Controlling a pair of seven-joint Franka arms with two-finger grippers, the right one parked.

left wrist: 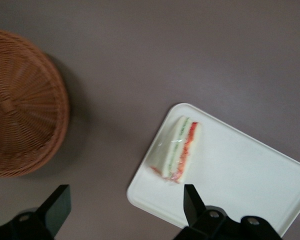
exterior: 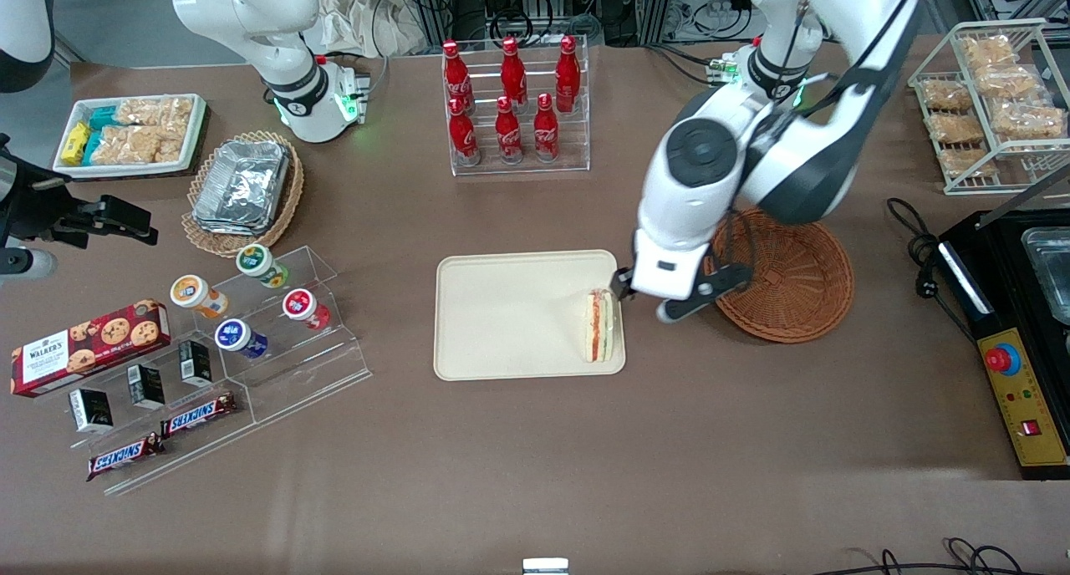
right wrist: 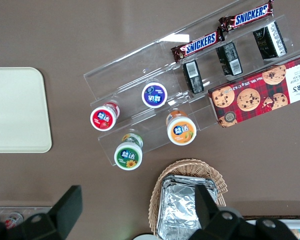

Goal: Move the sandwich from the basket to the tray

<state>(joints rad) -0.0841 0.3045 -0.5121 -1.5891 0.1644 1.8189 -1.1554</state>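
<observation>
The sandwich [exterior: 600, 326] [left wrist: 177, 149], white bread with a red and green stripe, lies on the cream tray [exterior: 510, 316] [left wrist: 240, 170] at the tray's end nearest the basket. The round reddish-brown wicker basket [exterior: 790, 274] [left wrist: 20, 105] stands beside the tray and nothing shows inside it. My gripper [exterior: 660, 299] [left wrist: 125, 207] hangs open above the gap between tray and basket. It is just farther from the front camera than the sandwich and apart from it. Nothing is between its fingers [left wrist: 192, 202].
A rack of red cola bottles [exterior: 514, 99] stands farther from the front camera than the tray. Toward the parked arm's end are an acrylic stand with cups [exterior: 251, 307], a cookie box [exterior: 88, 345] and a tan foil-pack basket [exterior: 242, 186]. A black control box [exterior: 1016, 374] and a wire snack rack [exterior: 991, 99] sit toward the working arm's end.
</observation>
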